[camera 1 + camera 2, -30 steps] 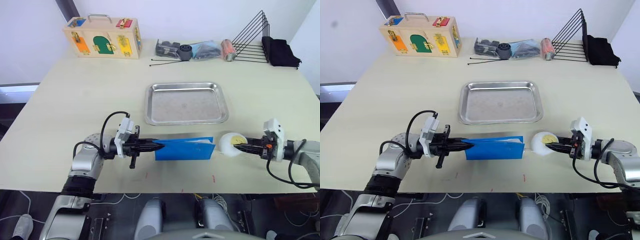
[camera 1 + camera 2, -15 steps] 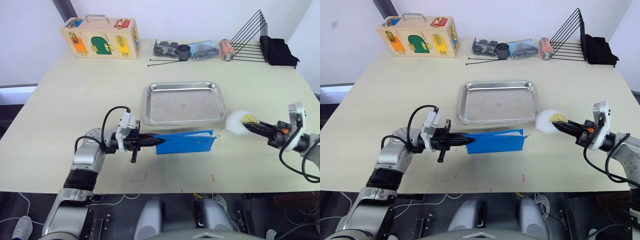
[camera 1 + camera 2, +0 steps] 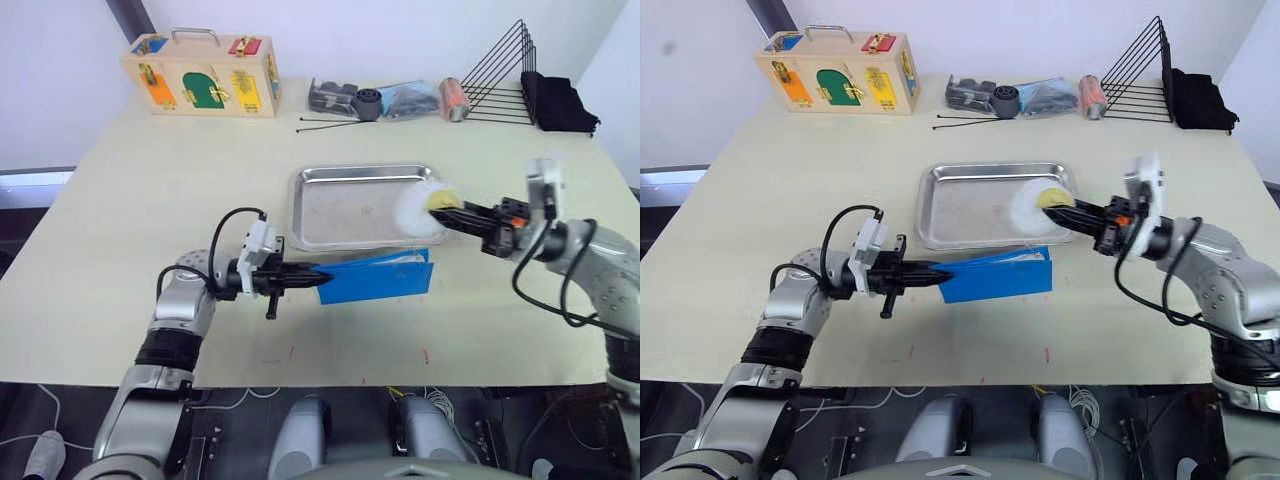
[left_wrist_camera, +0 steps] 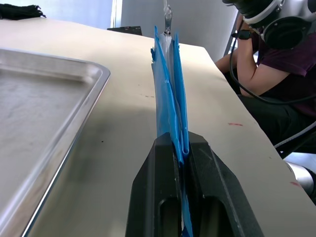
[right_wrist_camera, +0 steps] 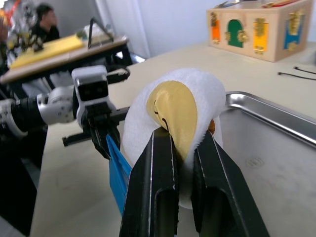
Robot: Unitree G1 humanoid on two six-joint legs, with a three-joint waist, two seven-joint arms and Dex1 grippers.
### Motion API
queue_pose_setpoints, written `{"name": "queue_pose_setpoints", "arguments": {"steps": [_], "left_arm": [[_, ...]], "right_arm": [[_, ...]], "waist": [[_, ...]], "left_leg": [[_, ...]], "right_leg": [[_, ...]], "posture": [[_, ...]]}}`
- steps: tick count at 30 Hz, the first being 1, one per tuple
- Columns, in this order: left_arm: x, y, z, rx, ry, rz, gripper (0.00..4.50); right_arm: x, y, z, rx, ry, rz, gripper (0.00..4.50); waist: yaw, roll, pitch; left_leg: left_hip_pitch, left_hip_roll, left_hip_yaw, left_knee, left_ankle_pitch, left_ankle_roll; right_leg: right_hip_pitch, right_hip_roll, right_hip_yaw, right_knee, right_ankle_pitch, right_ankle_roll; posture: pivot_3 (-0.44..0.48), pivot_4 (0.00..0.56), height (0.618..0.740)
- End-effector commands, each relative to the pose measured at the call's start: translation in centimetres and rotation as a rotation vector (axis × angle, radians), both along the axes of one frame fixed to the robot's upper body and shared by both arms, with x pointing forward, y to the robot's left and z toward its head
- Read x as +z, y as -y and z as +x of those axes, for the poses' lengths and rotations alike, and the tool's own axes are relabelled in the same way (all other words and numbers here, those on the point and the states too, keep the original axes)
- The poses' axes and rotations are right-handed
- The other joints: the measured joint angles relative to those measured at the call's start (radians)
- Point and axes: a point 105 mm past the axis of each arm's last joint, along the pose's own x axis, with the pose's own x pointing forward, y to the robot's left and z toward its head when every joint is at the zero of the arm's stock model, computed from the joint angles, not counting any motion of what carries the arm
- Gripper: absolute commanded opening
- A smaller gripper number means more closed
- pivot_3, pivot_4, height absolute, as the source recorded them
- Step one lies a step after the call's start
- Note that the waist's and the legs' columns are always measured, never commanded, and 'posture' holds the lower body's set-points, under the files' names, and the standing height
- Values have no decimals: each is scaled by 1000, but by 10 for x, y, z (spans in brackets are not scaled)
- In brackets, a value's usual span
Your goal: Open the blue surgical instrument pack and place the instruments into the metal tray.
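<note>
Left pincer (image 3: pixel 318 280) clamps blue surgical instrument pack (image 3: pixel 378 280) upright on bench (image 3: pixel 150 190), anchoring it; right pincer (image 3: pixel 448 214) grips white egg-shaped toy (image 3: pixel 420 207) over metal tray (image 3: pixel 340 208).

Bright-blue pack (image 3: pixel 378 282), white toy (image 3: pixel 420 209) with yellow patch, shiny silver tray (image 3: pixel 340 205).

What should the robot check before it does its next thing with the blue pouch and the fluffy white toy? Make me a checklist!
1. Left gripper pinching the blue pouch: ok, jaws shut on its edge.
2. Pouch opened: ok, its layers are parted at the top.
3. Right gripper free for the pouch: not ok, it holds the white toy.
4. Metal tray ready for tools: not ok, the toy hangs over its right end.
5. Tools in view: cannot tell, none visible yet.
</note>
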Motion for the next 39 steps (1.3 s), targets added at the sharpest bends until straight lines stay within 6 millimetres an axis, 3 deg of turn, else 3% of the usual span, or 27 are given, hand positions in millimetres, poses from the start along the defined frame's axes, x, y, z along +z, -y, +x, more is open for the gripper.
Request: {"name": "queue_pose_setpoints", "arguments": {"steps": [1, 8, 12, 16, 21, 26, 29, 31, 32, 37, 39], "left_arm": [[4, 5, -1, -47, 32, 9, 0], [4, 9, 0, -62, 39, 11, 0], [4, 10, 0, -66, 40, 12, 0], [4, 11, 0, -66, 40, 13, 0], [3, 10, 1, -60, 43, 15, 0], [2, 11, 2, -58, 44, 16, 0], [2, 11, 3, -61, 43, 16, 0], [2, 11, 3, -64, 43, 17, 0], [1, 12, 2, -65, 43, 17, 0], [1, 12, 2, -69, 44, 20, 0], [1, 11, 2, -68, 43, 23, 0]], "right_arm": [[13, -21, 2, 44, 156, -23, 19], [21, -72, -2, 159, 292, 29, 19], [29, -88, -4, 168, 333, 84, 19], [31, -92, -7, 161, 342, 109, 19], [0, -85, -28, 235, 358, -21, 19], [-20, -85, -45, 358, 428, -124, 19], [-22, -87, -46, 373, 469, -134, 19], [-23, -89, -46, 384, 508, -161, 848], [-23, -90, -46, 386, 510, -157, 1012], [-21, -92, -48, 394, 507, -123, 3574], [-21, -89, -47, 392, 511, -128, 4397]], "waist": [[0, 0, 0], [1, 0, 0], [-2, 0, 0], [1, 0, 0], [3, 0, 0], [-2, 0, 0], [-2, 0, 0], [-1, 0, 0], [0, 0, 0], [0, 0, 0], [0, 0, 0]], "left_leg": [[0, 0, 0, 0, 0, 0], [-1, 0, 0, 0, 0, 0], [-1, 0, -1, 0, 0, 0], [-1, 0, 0, 0, 0, 0], [-1, 0, 0, 0, 0, 0], [0, 0, 1, 1, 0, 0], [0, 0, 0, 0, 0, 0], [0, 0, 0, 1, 0, 0], [0, 0, 0, 1, 0, 0], [0, 0, 0, 1, 0, 0], [0, 0, 0, 1, 0, 0]], "right_leg": [[0, 0, 0, 0, 0, 0], [-1, 0, 0, 0, 0, 0], [-2, 0, 0, 2, 0, 0], [-2, 0, 0, 2, 0, 0], [-2, 0, -1, 2, 0, 0], [-2, 0, 1, 3, 0, 0], [-2, 0, 0, 2, 0, 0], [-1, 0, 0, 2, 0, 0], [-1, 0, 0, 2, 0, 0], [-1, 0, 0, 2, 0, 0], [-1, 0, 0, 2, 0, 0]], "posture": [[0, 150, 740], [0, 150, 740], [0, 150, 740], [0, 150, 740], [0, 150, 740], [0, 150, 740], [0, 150, 740], [0, 150, 740], [0, 150, 740], [0, 150, 740], [0, 150, 740]]}}
